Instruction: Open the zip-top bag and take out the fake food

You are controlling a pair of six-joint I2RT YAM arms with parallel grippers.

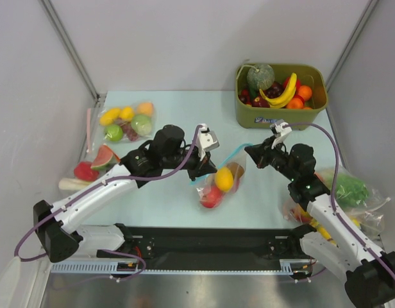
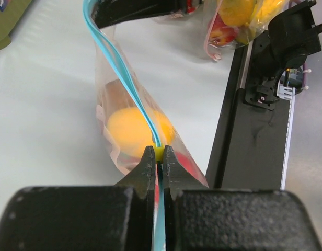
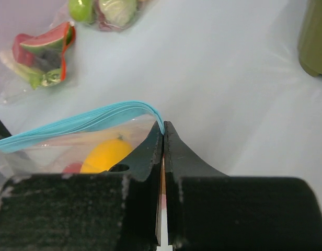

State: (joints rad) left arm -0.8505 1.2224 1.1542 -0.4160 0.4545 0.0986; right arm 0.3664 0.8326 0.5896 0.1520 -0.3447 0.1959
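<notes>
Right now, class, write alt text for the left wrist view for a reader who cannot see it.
The left gripper is shut on the blue zip strip of the clear zip-top bag, which stretches away over the pale table. A yellow-orange fruit and a red fruit show through the plastic.

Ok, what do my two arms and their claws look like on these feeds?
The left arm and right arm have white shells on the lower links and black joints and wrists. A thin purple cable runs along each, and a small white module sits by each wrist. The left claw and right claw are matte black with wedge-shaped fingers tapering to thin tips.
</notes>
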